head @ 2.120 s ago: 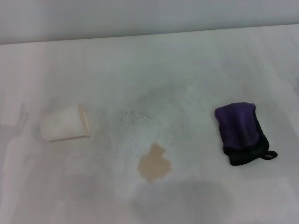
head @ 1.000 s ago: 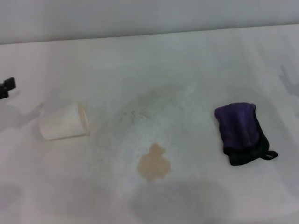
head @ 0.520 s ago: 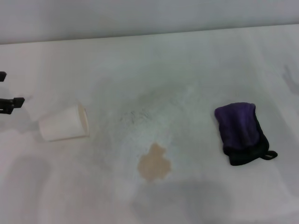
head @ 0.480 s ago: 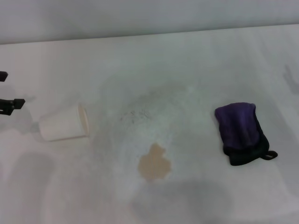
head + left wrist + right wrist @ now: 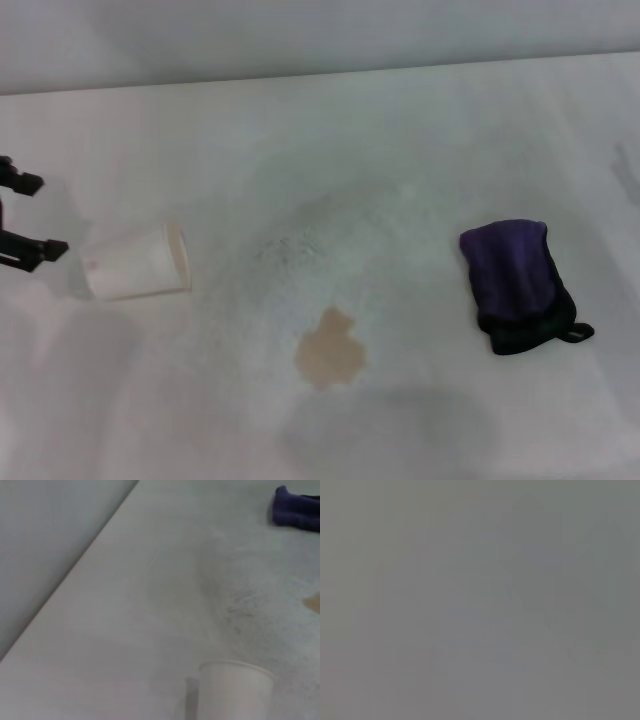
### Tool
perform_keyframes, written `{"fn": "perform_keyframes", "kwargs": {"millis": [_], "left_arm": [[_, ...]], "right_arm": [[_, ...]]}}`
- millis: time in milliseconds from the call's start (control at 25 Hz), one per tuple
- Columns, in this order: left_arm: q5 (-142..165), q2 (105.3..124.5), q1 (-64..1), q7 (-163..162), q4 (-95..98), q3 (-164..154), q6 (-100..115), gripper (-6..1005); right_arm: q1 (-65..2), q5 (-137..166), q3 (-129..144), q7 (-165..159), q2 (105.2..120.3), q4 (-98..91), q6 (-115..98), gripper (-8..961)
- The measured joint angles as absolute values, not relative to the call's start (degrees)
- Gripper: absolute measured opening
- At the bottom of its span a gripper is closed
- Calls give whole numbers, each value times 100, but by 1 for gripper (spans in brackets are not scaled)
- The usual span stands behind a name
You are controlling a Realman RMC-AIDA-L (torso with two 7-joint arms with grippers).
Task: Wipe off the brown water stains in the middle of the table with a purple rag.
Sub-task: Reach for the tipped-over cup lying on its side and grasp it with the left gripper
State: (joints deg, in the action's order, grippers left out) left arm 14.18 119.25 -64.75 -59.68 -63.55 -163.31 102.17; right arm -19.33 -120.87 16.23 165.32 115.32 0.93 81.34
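While the left hand (image 5: pixel 28 215) hangs at the bench's nine o'clock edge with its two dark fingers spread wide and holding nothing, just beside the tipped paper cup (image 5: pixel 137 263), the purple rag (image 5: pixel 515 283) lies bunched at about three o'clock, well apart from the brown water stains (image 5: pixel 329 348) at six o'clock on the bench (image 5: pixel 400 130). It looks soft, light and floppy, so I would pinch it from above at the thick middle fold, not the thin black loop. The right hand is out of sight.
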Motion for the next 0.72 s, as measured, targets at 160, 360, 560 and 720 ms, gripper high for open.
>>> {"fn": "perform_keyframes", "kwargs": {"millis": [160,360,560,720], "left_arm": [[1465,11938,-6429,-5934,-5972,-16327,9894,872],[1610,11944,-6318,-5921,-5217,-16322,9248,872],[1692,11936,-6234,-5876,-4624,-16321,8784,872],[1755,11925,-6228,-5865,-4393,-16321,8515,873]], "right_arm": [[-1920,-12087,1616,16532,11531,102,8154,842],[-1914,-12086,1617,16532,11531,101,8170,842],[-1907,-12085,1617,16532,11531,72,8182,842],[-1899,-12085,1617,16532,11531,68,8186,842]]}}
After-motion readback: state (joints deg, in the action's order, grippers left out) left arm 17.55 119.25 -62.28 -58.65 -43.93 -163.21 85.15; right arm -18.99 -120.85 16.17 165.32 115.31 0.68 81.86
